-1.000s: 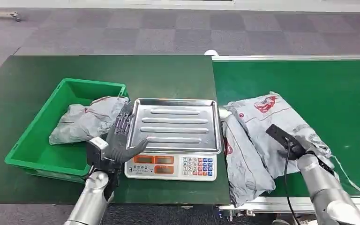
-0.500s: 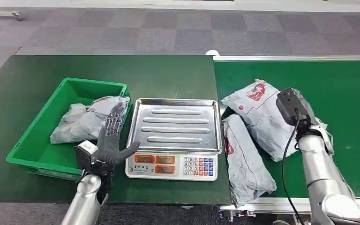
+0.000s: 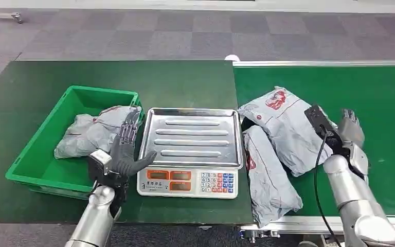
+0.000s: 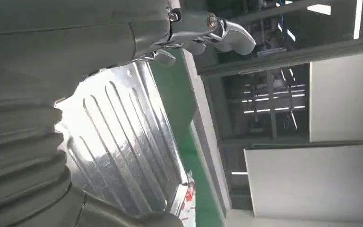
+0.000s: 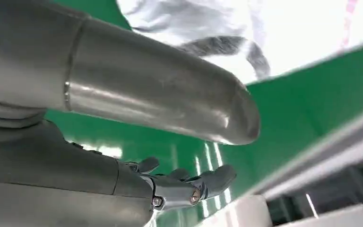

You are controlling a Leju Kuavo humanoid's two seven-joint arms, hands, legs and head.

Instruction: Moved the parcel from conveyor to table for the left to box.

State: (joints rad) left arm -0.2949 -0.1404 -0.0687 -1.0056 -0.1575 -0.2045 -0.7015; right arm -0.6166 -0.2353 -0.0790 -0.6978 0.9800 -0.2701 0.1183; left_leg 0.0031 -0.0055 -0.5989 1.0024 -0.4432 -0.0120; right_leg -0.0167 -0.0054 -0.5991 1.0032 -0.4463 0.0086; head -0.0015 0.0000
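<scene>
Over the belt, your right hand (image 3: 351,135) is hovering open, holding nothing; reaching in, it risks shoving the upper parcel (image 3: 286,126) off the conveyor (image 3: 385,98).

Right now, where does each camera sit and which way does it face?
Head view: high on the body, looking forward and down at scale tray, conveyor belt, parcels; both arms enter from below.
Left wrist view: behind the left robot hand, facing the tray.
Right wrist view: behind the right robot hand, over the belt.
Shared: head and left wrist views show the tray.
</scene>
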